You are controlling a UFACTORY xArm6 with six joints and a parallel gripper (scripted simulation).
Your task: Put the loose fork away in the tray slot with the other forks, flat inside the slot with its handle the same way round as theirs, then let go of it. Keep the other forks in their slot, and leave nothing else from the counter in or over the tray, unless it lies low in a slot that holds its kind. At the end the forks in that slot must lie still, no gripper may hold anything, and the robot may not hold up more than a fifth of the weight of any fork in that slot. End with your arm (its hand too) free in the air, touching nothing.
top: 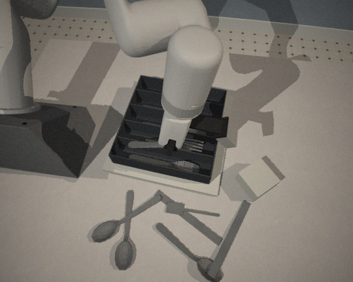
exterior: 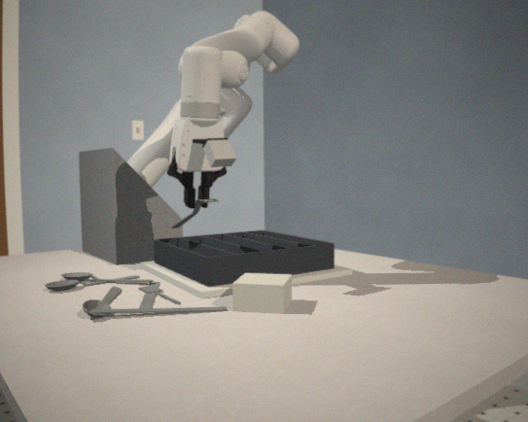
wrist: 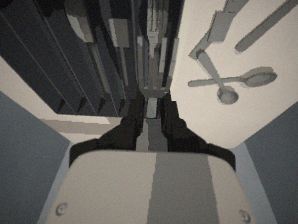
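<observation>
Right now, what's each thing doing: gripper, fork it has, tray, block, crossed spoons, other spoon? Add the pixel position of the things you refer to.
Gripper (top: pixel 171 147) (exterior: pixel 196 203) (wrist: pixel 153 98): shut on the fork.
Fork (top: pixel 141 144) (exterior: pixel 193 213) (wrist: pixel 152 108): held above the tray, handle sloping down.
Tray (top: pixel 157 168) (exterior: pixel 274 263) (wrist: pixel 90 117): flat, uncovered.
Block (top: pixel 259 177) (exterior: pixel 262 294): on the counter.
Crossed spoons (top: pixel 124 253) (exterior: pixel 61 286) (wrist: pixel 227 96): lying down.
Other spoon (top: pixel 178 241) (exterior: pixel 88 307) (wrist: pixel 265 27): bowl partly covered.

Matt black tray (top: pixel 160 173) (exterior: pixel 274 260) (wrist: pixel 70 113); dull grey metal-look spoons (top: pixel 124 255) (exterior: pixel 62 285) (wrist: pixel 260 77).

Past the tray's (top: pixel 160 172) (exterior: pixel 245 264) right side, a pale block (top: pixel 259 179) (exterior: pixel 262 293) stands in the way at table height. In the top view, spoons and other flat pieces clutter the near side. The air above that block has room to pass.
</observation>
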